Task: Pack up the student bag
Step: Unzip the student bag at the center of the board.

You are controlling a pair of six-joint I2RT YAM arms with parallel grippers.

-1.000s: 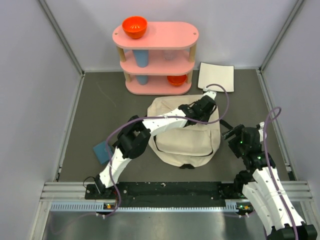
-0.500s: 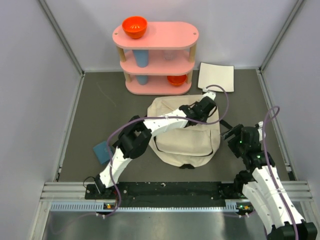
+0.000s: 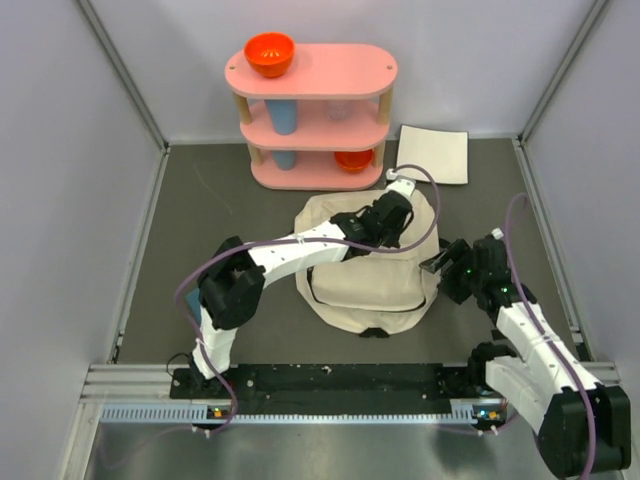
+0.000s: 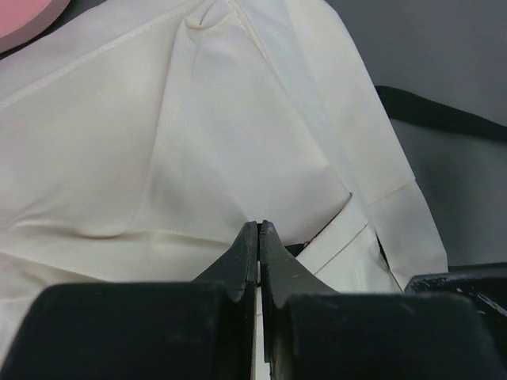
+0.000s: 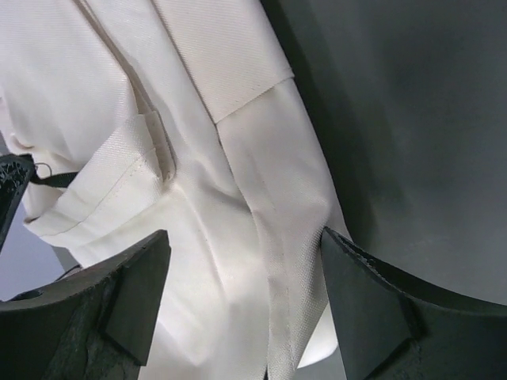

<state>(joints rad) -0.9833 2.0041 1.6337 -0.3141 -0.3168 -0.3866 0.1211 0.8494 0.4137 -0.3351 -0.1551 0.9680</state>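
The large cream soft-fabric student bag point(image 3: 365, 290) lies slumped on the dark grey table point(image 3: 215, 215), just in front of the pink three-tier wooden shelf point(image 3: 330, 70). The left gripper point(image 4: 258, 228) rests on the bag's end nearest the shelf, jaws pinched together on a thin black strap. The right gripper point(image 5: 244, 241), farther from the shelf, gapes wide with the bag's right edge between its fingers.

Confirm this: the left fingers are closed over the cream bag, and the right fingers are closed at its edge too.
No: the right fingers are spread wide open at the edge of the student bag, as the right wrist view shows. The left fingers are closed over it.
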